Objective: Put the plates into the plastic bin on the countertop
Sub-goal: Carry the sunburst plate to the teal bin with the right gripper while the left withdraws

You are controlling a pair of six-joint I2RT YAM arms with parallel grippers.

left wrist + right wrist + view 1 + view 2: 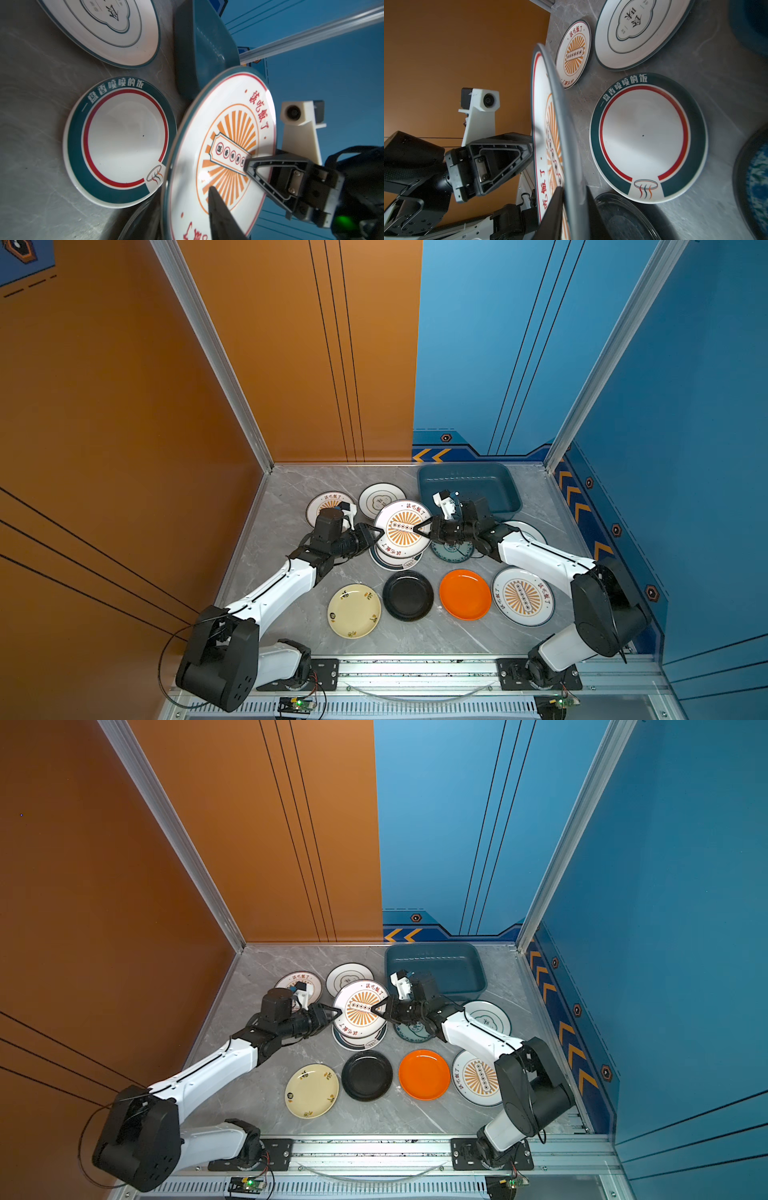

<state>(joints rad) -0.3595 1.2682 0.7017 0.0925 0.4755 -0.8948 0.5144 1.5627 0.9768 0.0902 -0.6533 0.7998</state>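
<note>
A white plate with an orange sunburst [401, 526] [360, 1006] hangs tilted above the countertop [274, 510], left of the empty dark teal plastic bin [465, 479] [436, 961]. My right gripper [417, 531] [574, 189] is shut on its right rim. My left gripper [380, 531] is open around the opposite rim; one finger [220, 212] stands off the plate's face, the other is hidden behind it. Under the lifted plate lies a teal-and-red ringed plate [124, 143] [648, 137].
Several more plates lie flat: sunburst [328, 506] and dark-ringed [380, 499] at the back, teal patterned [451, 551] and ringed [528, 531] under my right arm, cream [354, 610], black [408, 595], orange [465, 594] and sunburst [523, 596] in front.
</note>
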